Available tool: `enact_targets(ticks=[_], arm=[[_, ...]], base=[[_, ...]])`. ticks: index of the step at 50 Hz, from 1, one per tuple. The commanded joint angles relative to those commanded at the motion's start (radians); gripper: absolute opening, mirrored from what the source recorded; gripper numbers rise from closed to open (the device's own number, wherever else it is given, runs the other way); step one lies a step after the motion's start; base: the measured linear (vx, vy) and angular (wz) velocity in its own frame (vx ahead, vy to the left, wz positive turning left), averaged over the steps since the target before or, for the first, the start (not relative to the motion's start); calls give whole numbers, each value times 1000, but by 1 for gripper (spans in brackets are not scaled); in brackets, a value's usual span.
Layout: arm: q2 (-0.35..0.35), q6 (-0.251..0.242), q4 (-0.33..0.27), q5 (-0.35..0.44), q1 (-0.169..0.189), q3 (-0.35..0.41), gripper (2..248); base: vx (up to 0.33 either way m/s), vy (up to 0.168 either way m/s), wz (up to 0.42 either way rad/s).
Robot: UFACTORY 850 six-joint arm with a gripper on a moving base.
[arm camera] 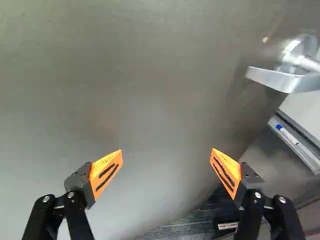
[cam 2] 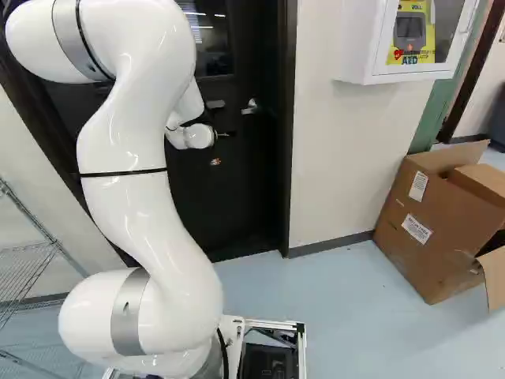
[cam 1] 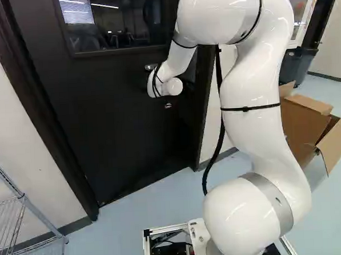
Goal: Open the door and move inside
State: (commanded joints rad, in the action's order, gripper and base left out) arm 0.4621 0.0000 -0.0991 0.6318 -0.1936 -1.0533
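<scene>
Black tool (cam 2: 226, 134); wide open

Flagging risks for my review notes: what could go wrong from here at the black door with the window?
The black gripper with orange pads stands open, facing the door's flat panel; the silver lever handle is off to one side, so closing now would probably miss it. Driving in, the white jointed arm might strike the dark door frame.
</scene>
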Motion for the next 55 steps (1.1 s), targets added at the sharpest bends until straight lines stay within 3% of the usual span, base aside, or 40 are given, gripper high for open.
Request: enact_targets(ticks=[7, 22, 47, 55], arm=[[17, 0, -34, -4, -17, -21, 247], [66, 0, -42, -5, -47, -85, 247], [191, 0, -42, -5, -64, -251, 247], [186, 0, -42, -5, -63, -244, 247]], base=[[0, 0, 0], [0, 0, 0], [0, 0, 0], [0, 0, 0]])
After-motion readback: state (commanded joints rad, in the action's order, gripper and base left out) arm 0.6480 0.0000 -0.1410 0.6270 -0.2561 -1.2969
